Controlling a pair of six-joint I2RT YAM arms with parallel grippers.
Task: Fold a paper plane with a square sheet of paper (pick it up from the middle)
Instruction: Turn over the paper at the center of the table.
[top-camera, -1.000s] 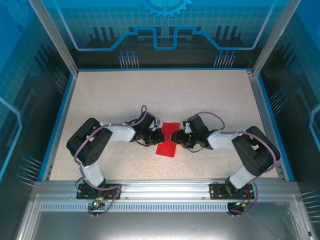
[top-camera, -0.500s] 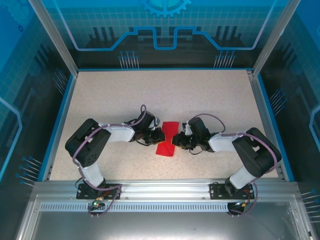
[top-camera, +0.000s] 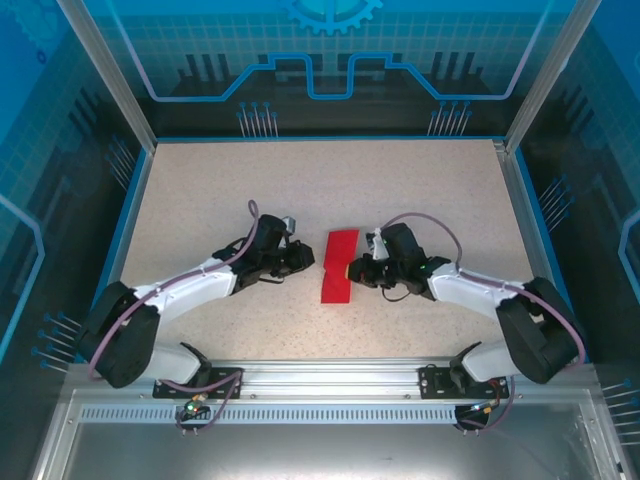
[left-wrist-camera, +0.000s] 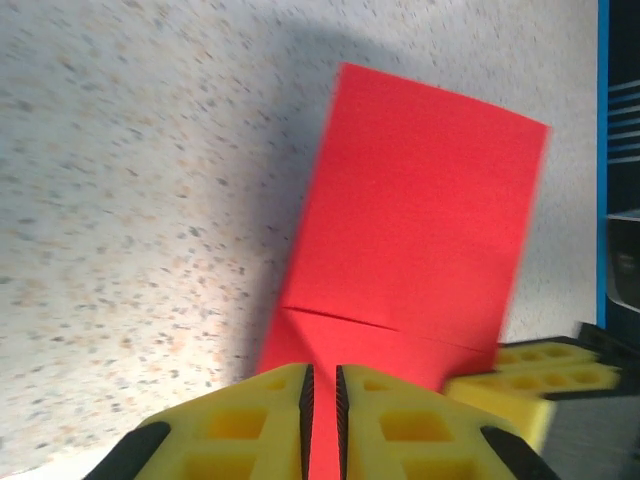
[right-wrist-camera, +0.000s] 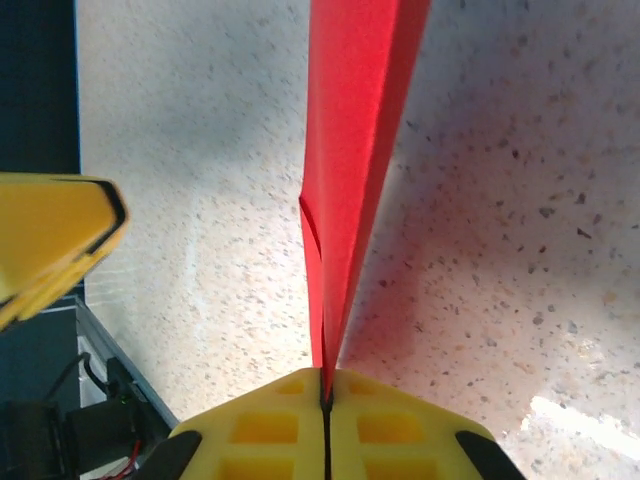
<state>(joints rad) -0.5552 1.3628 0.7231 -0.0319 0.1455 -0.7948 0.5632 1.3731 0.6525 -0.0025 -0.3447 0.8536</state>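
Early stage, I'd say: paper (top-camera: 338, 265) at top-view centre looks folded once, right gripper (right-wrist-camera: 325, 385) clamped on its edge, left gripper (left-wrist-camera: 322, 375) nearly closed, grip unclear; nose and wing folds left.

Probably a robotics lab cell, aluminium frame (top-camera: 320, 378), blue tech-pattern panels (top-camera: 330, 60), speckled table (top-camera: 220, 180)
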